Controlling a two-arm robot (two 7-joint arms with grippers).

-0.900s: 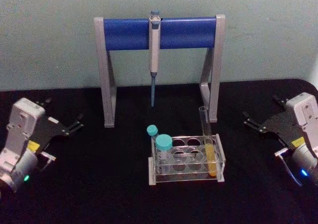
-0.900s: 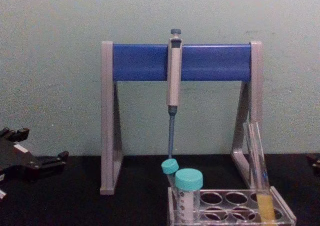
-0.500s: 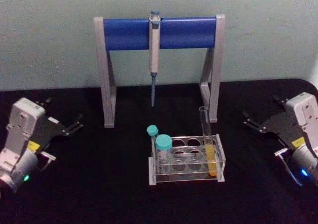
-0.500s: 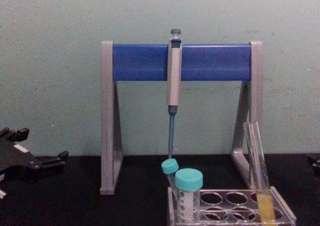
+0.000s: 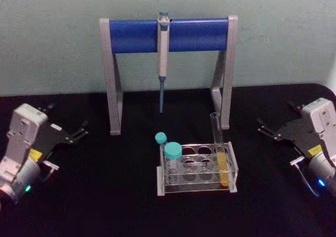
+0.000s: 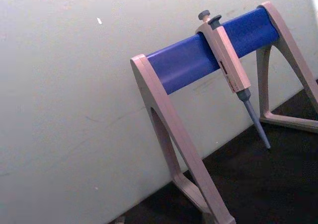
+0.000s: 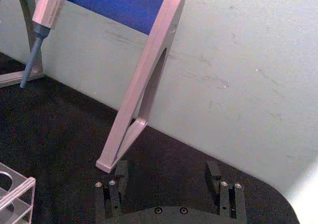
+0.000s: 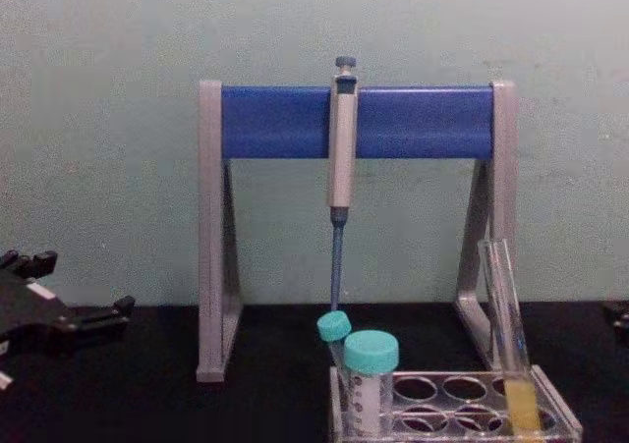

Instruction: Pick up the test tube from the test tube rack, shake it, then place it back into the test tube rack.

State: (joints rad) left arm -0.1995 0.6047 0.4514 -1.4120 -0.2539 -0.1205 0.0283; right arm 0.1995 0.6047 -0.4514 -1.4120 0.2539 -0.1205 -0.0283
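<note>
The test tube (image 5: 220,153) stands in the rack (image 5: 197,187), on the side nearest the right gripper (image 5: 277,117), favouring its reach. It and the left gripper (image 5: 67,116) both gape, empty.

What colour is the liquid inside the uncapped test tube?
Yellow-orange, in the lower part of the test tube; the head view shows it best.

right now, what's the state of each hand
Left hand: open, holding nothing.
Right hand: open, holding nothing.
</note>
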